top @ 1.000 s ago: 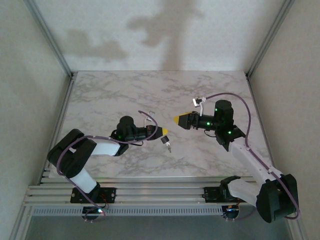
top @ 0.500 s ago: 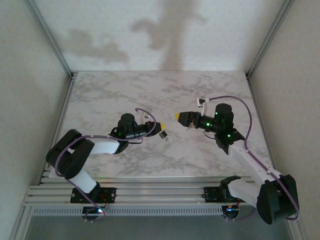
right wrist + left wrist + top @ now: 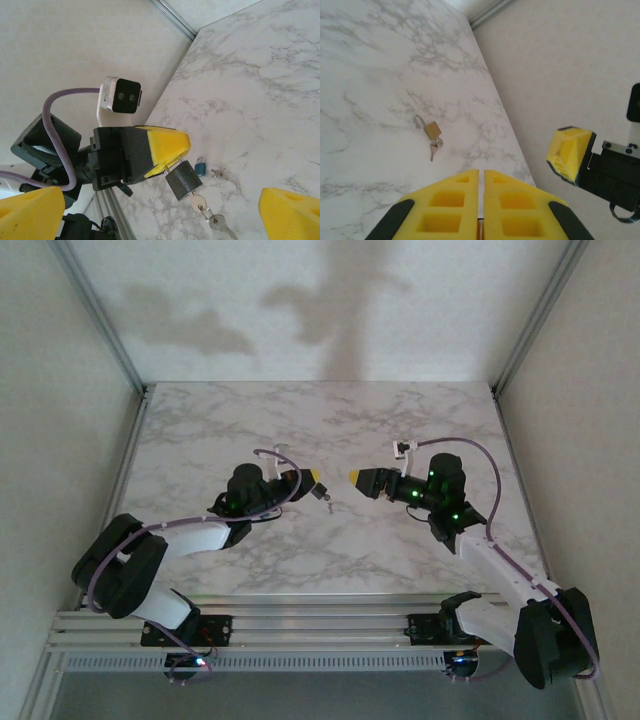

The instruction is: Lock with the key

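My left gripper [image 3: 314, 479] is shut on the shackle of a black padlock [image 3: 184, 181] and holds it above the table. In the top view the padlock [image 3: 323, 497] hangs just below its yellow fingertips. A key [image 3: 198, 201] sits in the padlock's keyhole, and a ring with a second key [image 3: 216, 221] dangles from it. In the left wrist view the left gripper [image 3: 481, 172] shows its fingers pressed together. My right gripper [image 3: 353, 478] faces it from the right, a short gap away, open with nothing between its fingers [image 3: 292, 212].
A small brass padlock with a key [image 3: 431, 131] lies on the marble table [image 3: 250, 420]. A blue padlock [image 3: 200, 166] and small loose keys [image 3: 218, 173] lie on the table behind the held lock. Walls close in the table on three sides.
The left gripper has carried the black padlock away from the near edge and slightly left. The right gripper has opened wider but hardly moved.
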Tool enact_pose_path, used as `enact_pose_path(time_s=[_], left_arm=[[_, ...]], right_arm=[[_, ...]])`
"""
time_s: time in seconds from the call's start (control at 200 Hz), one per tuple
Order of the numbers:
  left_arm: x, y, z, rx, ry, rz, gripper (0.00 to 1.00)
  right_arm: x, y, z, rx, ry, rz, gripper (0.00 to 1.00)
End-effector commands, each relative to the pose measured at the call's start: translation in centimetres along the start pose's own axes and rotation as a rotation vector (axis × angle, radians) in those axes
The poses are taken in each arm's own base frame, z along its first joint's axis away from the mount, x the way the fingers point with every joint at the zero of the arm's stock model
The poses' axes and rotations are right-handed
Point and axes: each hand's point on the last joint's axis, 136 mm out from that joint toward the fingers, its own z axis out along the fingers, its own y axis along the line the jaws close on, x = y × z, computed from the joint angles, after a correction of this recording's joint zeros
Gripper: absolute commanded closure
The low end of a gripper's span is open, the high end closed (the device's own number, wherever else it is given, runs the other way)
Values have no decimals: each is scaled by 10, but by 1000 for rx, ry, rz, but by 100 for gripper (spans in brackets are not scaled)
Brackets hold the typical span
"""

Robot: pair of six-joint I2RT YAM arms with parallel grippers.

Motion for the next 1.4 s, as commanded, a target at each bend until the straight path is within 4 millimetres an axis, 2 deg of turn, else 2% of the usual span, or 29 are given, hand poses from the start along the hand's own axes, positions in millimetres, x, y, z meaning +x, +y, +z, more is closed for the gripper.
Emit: enact_pose_path(time_s=[0.0, 0.491, 0.791, 1.396], left_arm=[[-22, -16, -6, 41, -84, 47, 100], [-33, -31, -9, 157, -109, -68, 100], [-31, -31, -4, 258, -93, -211, 100], [-28, -32, -5, 359, -84, -235, 100]], right_arm=[[-4, 10, -2, -25, -29, -39, 1], [5, 1, 5, -20, -5, -17, 1], [10, -6, 11, -20, 15, 14, 9], [15, -26, 20, 13, 10, 50, 19]])
